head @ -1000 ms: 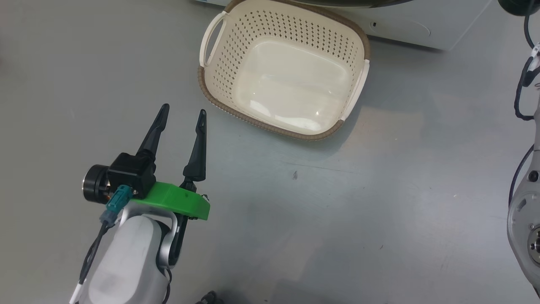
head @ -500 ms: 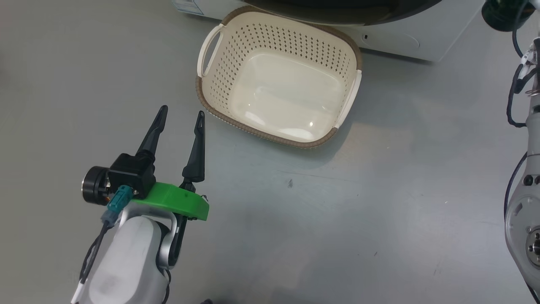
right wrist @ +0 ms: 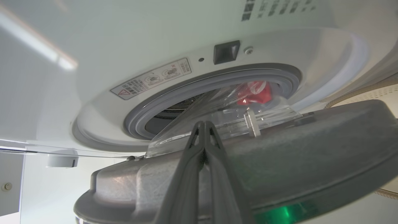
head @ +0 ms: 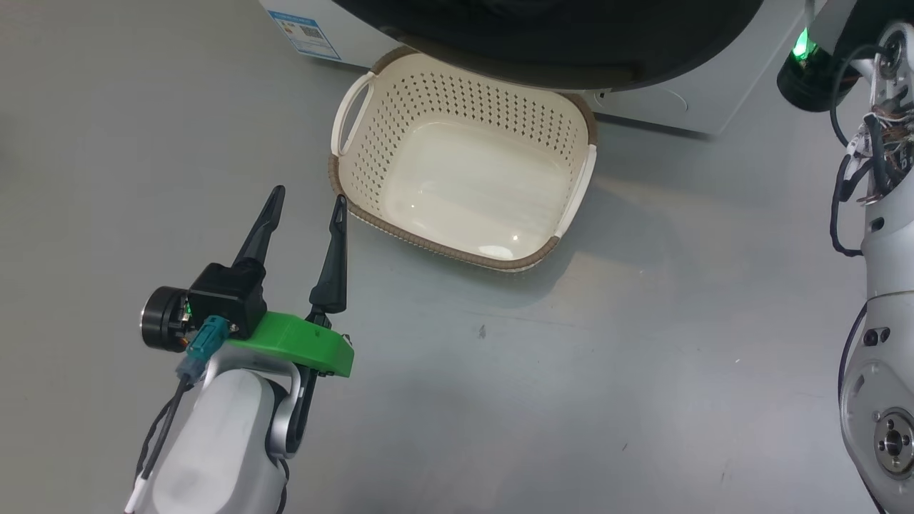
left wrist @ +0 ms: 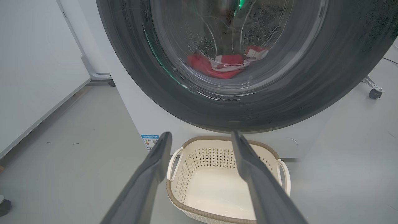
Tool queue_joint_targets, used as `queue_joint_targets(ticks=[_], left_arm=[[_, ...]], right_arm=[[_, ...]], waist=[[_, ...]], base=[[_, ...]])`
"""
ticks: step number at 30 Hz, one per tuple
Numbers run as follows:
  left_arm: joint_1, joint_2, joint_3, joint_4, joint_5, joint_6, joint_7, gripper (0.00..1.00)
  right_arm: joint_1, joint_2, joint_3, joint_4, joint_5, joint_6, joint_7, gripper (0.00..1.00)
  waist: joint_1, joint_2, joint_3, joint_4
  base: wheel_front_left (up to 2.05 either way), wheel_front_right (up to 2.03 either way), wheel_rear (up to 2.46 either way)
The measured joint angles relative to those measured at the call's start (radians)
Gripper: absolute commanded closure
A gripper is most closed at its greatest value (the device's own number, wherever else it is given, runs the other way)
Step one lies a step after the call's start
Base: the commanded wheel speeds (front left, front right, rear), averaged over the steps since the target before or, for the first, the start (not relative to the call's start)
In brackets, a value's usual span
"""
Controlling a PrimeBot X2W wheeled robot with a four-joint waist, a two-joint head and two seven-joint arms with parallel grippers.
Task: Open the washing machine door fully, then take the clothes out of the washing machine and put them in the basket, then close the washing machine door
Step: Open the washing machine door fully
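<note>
I judge the first step half done: the washing machine door stands only partly open, with the fingers of my right gripper closed together at its inner side. The clothes lie inside the washing machine. The basket on the floor is empty. The fingers of my left gripper are apart and hold nothing. The blue sticker and the warning label I cannot read.

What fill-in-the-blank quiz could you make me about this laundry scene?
1. Inside, the basket is ____.
2. Behind the door glass, the clothes are mostly ____.
3. The left gripper is ____, holding nothing.
4. The right gripper is ____ tight.

Missing words: empty; red; open; shut.
</note>
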Motion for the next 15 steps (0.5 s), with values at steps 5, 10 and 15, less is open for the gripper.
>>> queue_joint_targets(ticks=[5, 10, 15], left_arm=[[0.005, 0.000, -0.002, 0.006, 0.007, 0.001, 0.000, 0.00], [0.028, 0.000, -0.011, 0.014, 0.012, 0.001, 0.000, 0.00], [0.057, 0.001, -0.019, 0.024, 0.015, 0.001, 0.000, 0.00]], right_arm=[[0.035, 0.001, 0.005, 0.022, 0.020, 0.008, 0.010, 1.00], [0.077, 0.003, 0.016, 0.045, 0.038, 0.013, 0.022, 1.00], [0.115, 0.007, 0.026, 0.066, 0.072, 0.021, 0.032, 1.00]], waist=[[0.0000, 0.0000, -0.029, -0.003], [0.0000, 0.0000, -0.061, -0.005], [0.0000, 0.0000, -0.094, -0.008]], base=[[0.00, 0.00, 0.00], [0.00, 0.00, 0.00], [0.00, 0.00, 0.00]])
